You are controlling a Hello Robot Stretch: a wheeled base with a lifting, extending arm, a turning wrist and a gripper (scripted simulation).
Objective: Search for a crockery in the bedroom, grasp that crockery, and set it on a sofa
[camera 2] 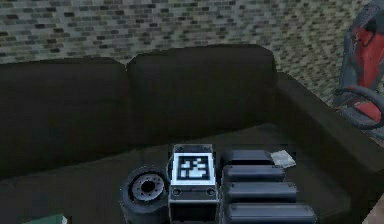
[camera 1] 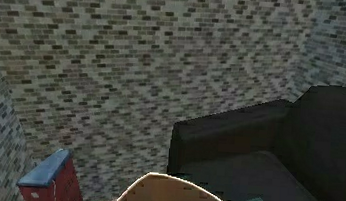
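Arm side view: black sofa [camera 2: 200,90] lay beyond the pincer [camera 2: 142,194], grip impossible to tell; crockery, likely brittle, wanted rim hold.

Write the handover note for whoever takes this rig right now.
Pincer: out over the sofa seat; cannot tell whether it holds anything.
Things: a small pale item lies on the seat toward the arm side view's right; a cream curved rim sits at the forward view's bottom edge. Neither can be named as crockery.
Done: sofa reached, pincer over its seat.
Left: confirm where the crockery is, then likely set it on the seat.
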